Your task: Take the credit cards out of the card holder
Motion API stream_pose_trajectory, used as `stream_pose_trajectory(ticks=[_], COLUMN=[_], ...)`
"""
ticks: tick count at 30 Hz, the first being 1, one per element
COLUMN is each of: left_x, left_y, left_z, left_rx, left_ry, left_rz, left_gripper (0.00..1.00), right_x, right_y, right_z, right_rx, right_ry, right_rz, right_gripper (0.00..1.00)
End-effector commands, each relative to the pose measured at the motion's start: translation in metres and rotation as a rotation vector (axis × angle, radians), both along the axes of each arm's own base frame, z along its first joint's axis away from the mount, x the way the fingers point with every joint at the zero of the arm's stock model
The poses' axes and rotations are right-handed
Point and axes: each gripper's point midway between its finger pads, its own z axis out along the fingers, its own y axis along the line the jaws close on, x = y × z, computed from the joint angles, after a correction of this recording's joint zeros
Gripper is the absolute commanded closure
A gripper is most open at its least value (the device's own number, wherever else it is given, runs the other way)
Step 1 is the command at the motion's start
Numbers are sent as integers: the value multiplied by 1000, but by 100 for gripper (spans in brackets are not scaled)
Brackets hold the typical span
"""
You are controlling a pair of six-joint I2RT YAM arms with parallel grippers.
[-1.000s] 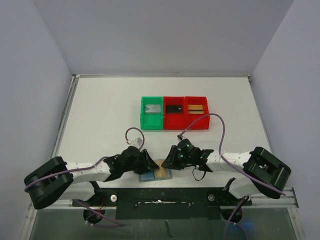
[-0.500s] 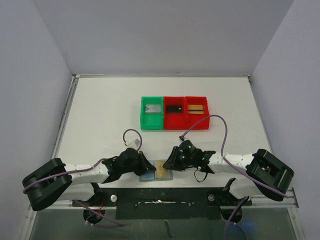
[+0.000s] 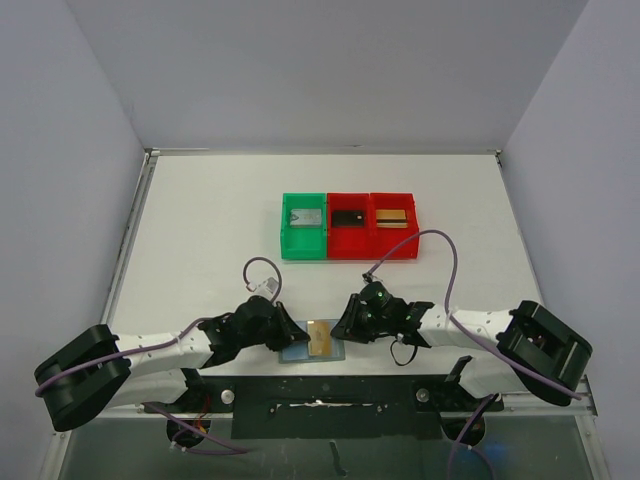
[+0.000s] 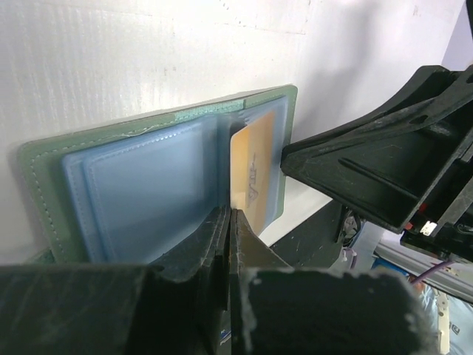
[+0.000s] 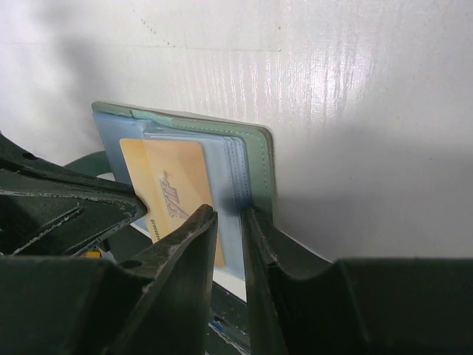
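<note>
Card [image 3: 320, 337] now protrudes farther from holder [image 3: 297, 351].

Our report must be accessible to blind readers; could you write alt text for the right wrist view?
An open pale blue-grey card holder lies on a white table, a gold-tan credit card showing against its inner panel. In front, the right hand has its two fingers narrowly apart at the holder's near edge; the left hand reaches in from the left.

White arms [image 3: 160, 345], black fingers [image 4: 196, 255], purple cables [image 3: 430, 232]
</note>
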Motion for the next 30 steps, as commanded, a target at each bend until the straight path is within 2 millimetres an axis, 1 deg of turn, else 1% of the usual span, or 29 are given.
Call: stream_pose_trajectory(ticks=[1, 4, 8, 11, 14, 18, 20, 23, 25, 26, 30], left_x=[2, 3, 5, 6, 7, 6, 6, 6, 7, 6, 5], left_y=[-4, -4, -4, -5, -6, -7, -7, -4, -3, -3, -7], left_z=[9, 11, 10, 10, 11, 12, 12, 11, 11, 11, 14], left_rx=[-14, -3, 18, 19, 20, 17, 17, 24, 20, 9, -71], left_ry=[-34, -38, -43, -45, -44, -44, -44, -45, -45, -42, -34], left_rz=[-15, -20, -20, -22, -25, -27, -26, -19, -11, -7, 15], left_gripper=[100, 100, 100, 100, 100, 100, 100, 100, 89, 85, 76], right_x=[8, 14, 17, 16, 12, 4, 1, 0, -1, -1, -2], right_y=[-2, 5, 17, 27, 33, 36, 33, 28, 26, 26, 25], right_z=[8, 26, 49, 57, 51, 25, 9, -1, -3, -4, -5], right_rx=[-23, 18, 84, 139, 160, 116, 72, 44, 36, 36, 39], right_ry=[-61, -115, -178, -195, -168, -75, -28, -5, 1, 3, 4], right_rz=[2, 15, 58, 93, 119, 140, 127, 111, 107, 106, 102], right_gripper=[76, 76, 76, 74, 73, 72, 73, 74, 74, 74, 74])
